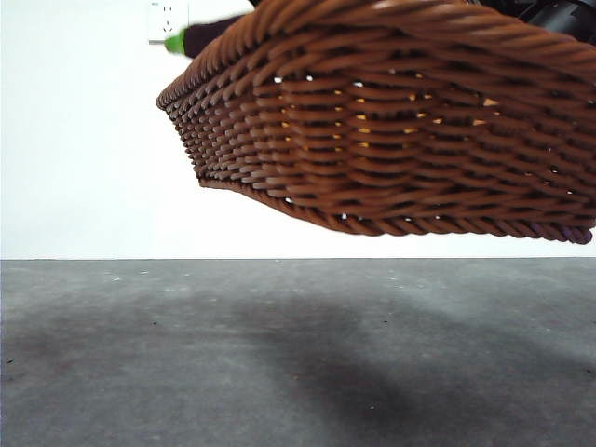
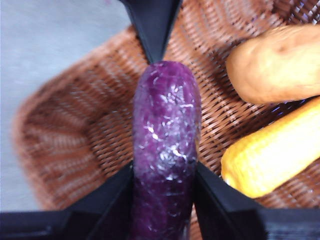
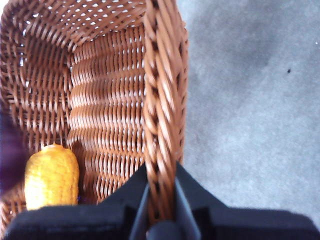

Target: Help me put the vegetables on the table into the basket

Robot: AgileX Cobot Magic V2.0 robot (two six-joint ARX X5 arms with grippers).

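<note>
The left gripper (image 2: pixel 164 175) has its jaws clamped on either side of the purple eggplant (image 2: pixel 165 150), which hangs above the inside of the wicker basket (image 2: pixel 75 135), while the orange-brown tuber (image 2: pixel 272 65) and the yellow corn cob (image 2: pixel 272 150) lie in the basket just to one side of those jaws. The right gripper (image 3: pixel 161 200) has its jaws pinched on the basket's braided rim, and the basket hangs tilted, clear of the grey bench (image 1: pixel 186 372).
</note>
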